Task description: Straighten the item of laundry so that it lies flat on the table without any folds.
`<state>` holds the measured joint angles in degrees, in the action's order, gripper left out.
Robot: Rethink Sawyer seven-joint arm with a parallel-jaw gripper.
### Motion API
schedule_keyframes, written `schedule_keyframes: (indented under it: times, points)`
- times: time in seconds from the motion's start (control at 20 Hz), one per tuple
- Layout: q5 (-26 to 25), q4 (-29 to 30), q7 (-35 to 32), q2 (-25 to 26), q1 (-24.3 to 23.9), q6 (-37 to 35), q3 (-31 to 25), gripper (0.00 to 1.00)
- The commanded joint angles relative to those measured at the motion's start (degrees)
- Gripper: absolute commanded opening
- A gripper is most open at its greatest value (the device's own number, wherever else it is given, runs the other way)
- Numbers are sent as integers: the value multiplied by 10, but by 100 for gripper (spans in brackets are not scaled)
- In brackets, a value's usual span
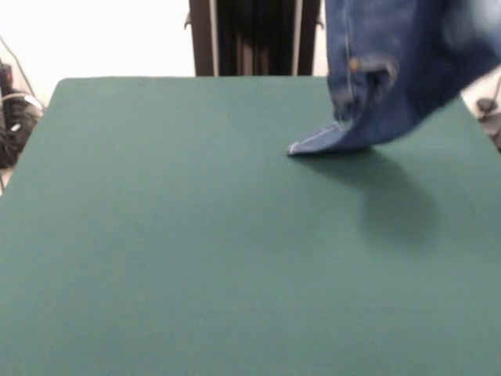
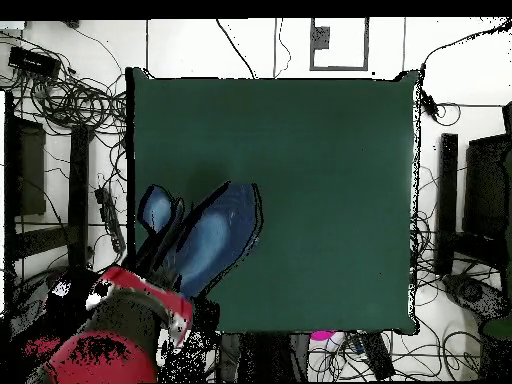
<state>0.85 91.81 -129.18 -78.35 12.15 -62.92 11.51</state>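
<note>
The jeans (image 1: 391,70) hang from the top edge, one hem touching the green table (image 1: 196,251).

Counter (image 1: 196,258): dark green felt-like cloth, plain, no pattern, even tone across; darker green shadow patch under the hanging jeans. Jeans (image 1: 399,70): mid-blue denim w/ paler faded areas, small orange spot by a pocket, whitish-blue stitched hem where the fabric meets the cloth. Overhead view: jeans blue w/ lighter washed streak down the middle, darker blue at edges. Arm (image 2: 120,330): red and black, w/ white and grey bits. Backdrop: white floor, black cables; a pink item (image 2: 321,337) just off one counter edge.
</note>
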Motion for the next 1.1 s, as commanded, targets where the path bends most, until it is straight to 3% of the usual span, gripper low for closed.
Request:
schedule_keyframes:
  times: [0.05,0.4,0.8,1.1]
  points:
    - [15,75,96,95,-15,96,-102,0]
    - [-3,57,61,135,-20,147,-120,0]
    - [25,118,45,172,-43,241,-158,0]
    - [18,124,32,187,-51,267,-180,0]
